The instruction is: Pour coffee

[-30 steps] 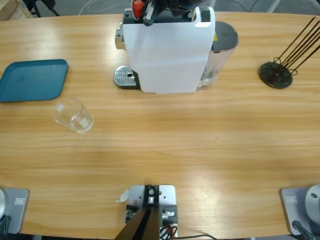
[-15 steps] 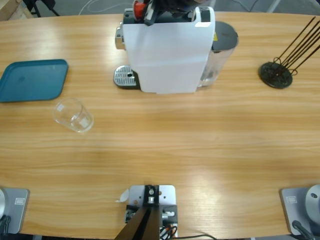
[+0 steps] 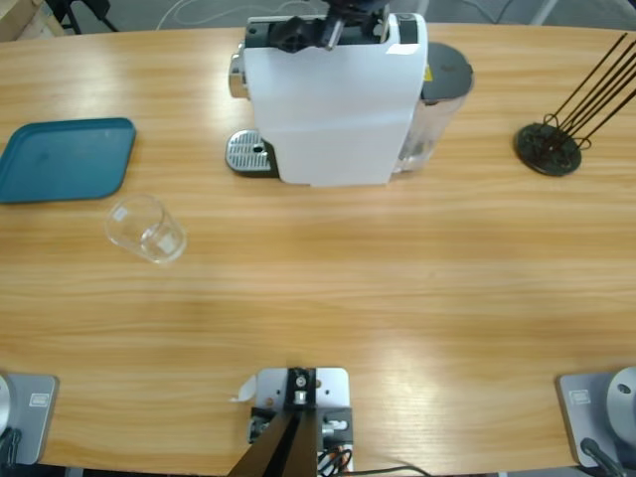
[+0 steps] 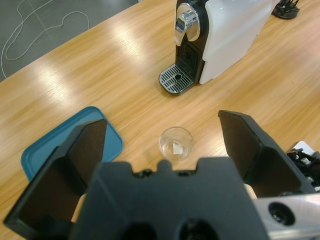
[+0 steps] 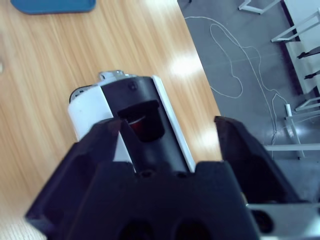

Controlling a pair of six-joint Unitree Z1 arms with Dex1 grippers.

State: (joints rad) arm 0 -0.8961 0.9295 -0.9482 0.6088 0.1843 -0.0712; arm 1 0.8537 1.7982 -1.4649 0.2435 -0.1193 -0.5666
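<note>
White-and-black capsule coffee machine (image 3: 333, 94): right gripper (image 3: 333, 25) hovers over its top, jaws spread, gripping nothing. We see left gripper (image 4: 165, 145) released well away from the empty clear glass cup (image 3: 146, 228). Coffee nowhere visible.

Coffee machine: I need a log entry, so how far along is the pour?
Done: a red capsule sits in the coffee machine's open slot. In hand: the open right gripper hangs over that slot; the open left gripper hovers well away from the glass. Left: the glass is empty, off the drip tray; no coffee visible.
</note>
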